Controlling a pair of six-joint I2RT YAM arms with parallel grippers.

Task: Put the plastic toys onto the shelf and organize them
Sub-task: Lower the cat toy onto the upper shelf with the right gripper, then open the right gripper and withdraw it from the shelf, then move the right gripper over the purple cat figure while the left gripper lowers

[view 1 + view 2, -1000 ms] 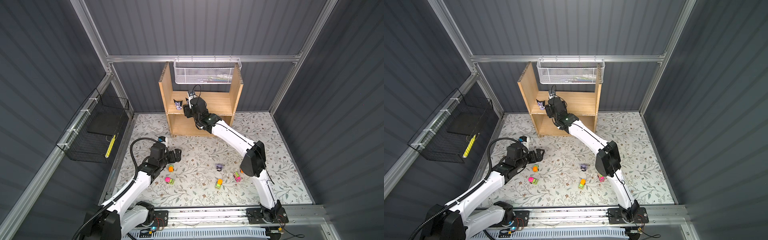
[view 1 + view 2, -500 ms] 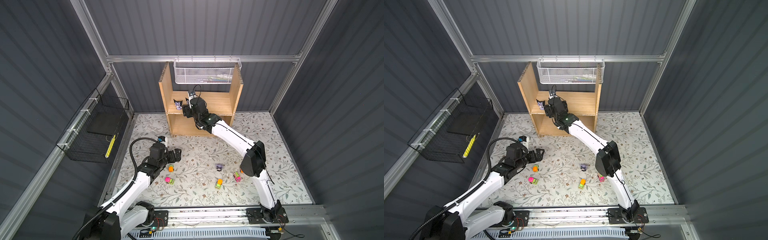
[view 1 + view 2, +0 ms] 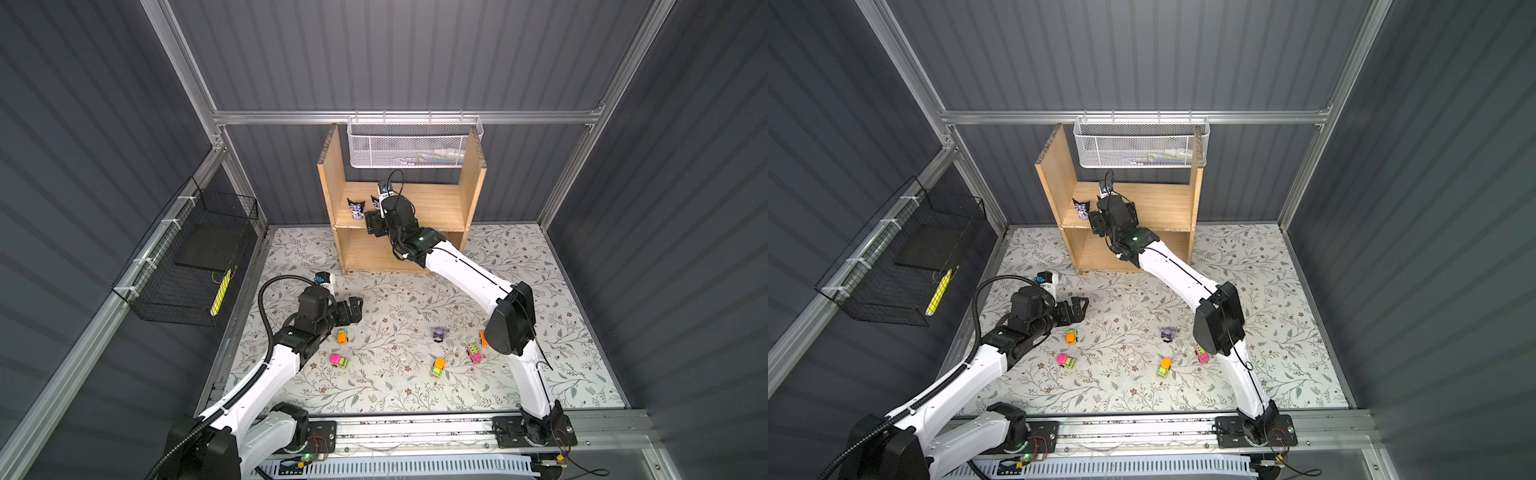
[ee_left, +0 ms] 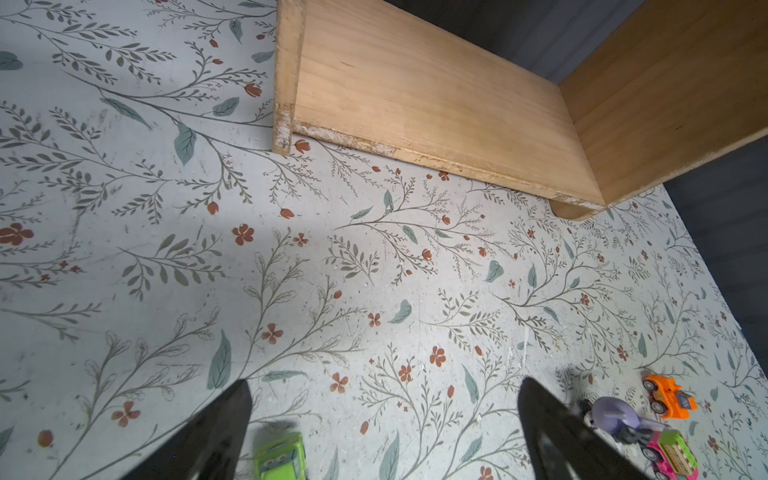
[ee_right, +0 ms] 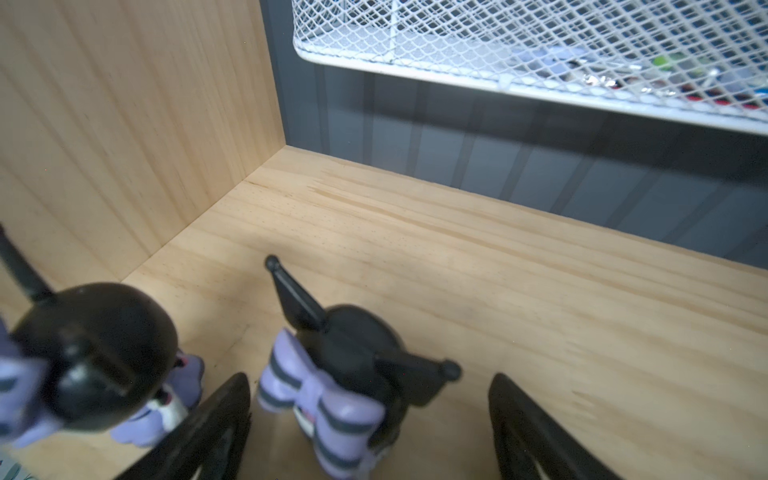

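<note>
On the upper board of the wooden shelf (image 3: 440, 203) (image 5: 498, 291) two purple-and-black figurines stand near the left panel. One figurine (image 5: 91, 353) (image 3: 356, 209) stands by itself. The other figurine (image 5: 332, 374) stands between the fingers of my open right gripper (image 5: 370, 378) (image 3: 376, 220), with a gap on each side. My left gripper (image 4: 384, 386) (image 3: 353, 309) hangs open and empty low over the floor mat. On its near side lie an orange car (image 3: 341, 336) and a pink-and-green car (image 3: 339, 361). A third figurine (image 3: 437, 334), an orange-and-green car (image 3: 437, 367) and a pink car (image 3: 473, 353) lie near my right arm's elbow.
A white mesh basket (image 3: 415, 145) hangs over the shelf between its side panels. A black wire basket (image 3: 187, 266) hangs on the left wall. The shelf's lower tier (image 4: 436, 104) holds nothing. Another orange car (image 3: 482, 337) is half hidden behind my right arm.
My right gripper's jaws have spread apart and let go of the figurine, which now stands on the upper board. The left arm has hardly moved.
</note>
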